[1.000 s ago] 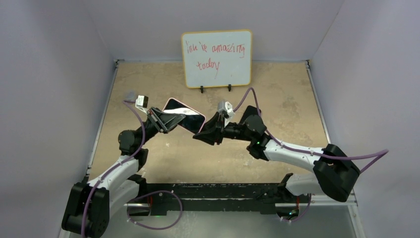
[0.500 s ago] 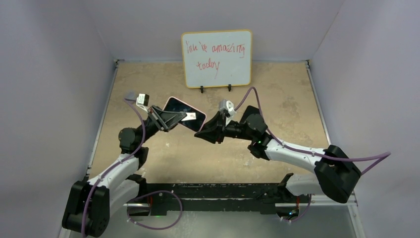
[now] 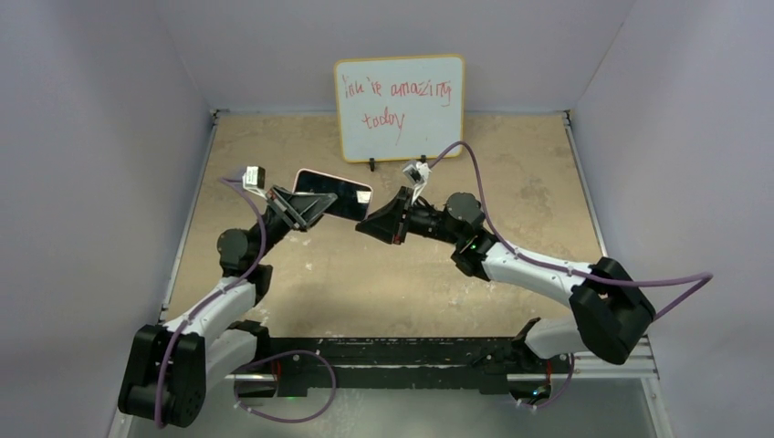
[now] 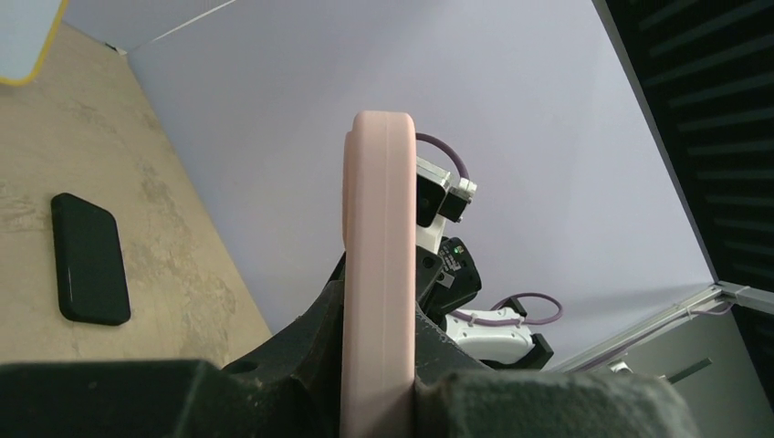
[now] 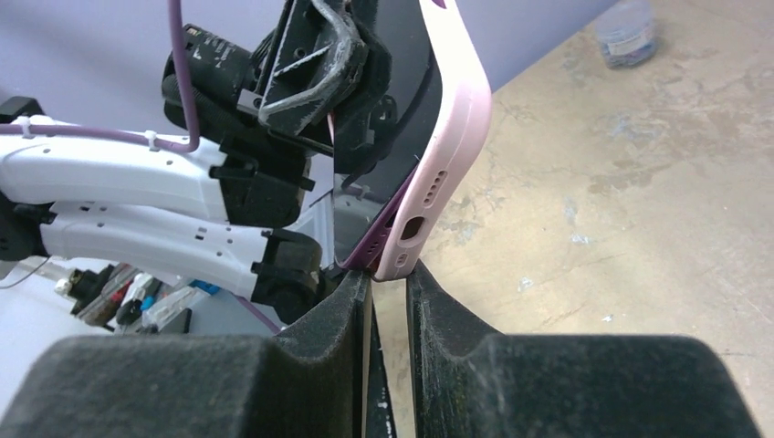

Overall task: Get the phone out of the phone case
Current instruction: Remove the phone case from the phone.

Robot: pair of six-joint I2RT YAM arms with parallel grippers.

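Observation:
A phone with a dark screen sits in a pink phone case (image 3: 333, 193) and is held in the air above the table. My left gripper (image 3: 304, 210) is shut on the case across its two faces; in the left wrist view the pink case edge (image 4: 378, 274) rises between the jaws. My right gripper (image 3: 367, 224) meets the case's bottom end. In the right wrist view its fingertips (image 5: 358, 285) pinch the corner of the pink case (image 5: 429, 196), where a purple phone edge (image 5: 370, 248) shows beside the pink rim.
A whiteboard (image 3: 399, 108) with red writing stands at the back centre of the tan table (image 3: 511, 173). A flat black rectangular object (image 4: 88, 258) lies on the table. A small clear bottle (image 5: 625, 32) stands on the table. Lilac walls enclose three sides.
Both grippers have carried the cased phone toward the back. The phone now lies flatter across the view, and the right gripper has stayed at its end.

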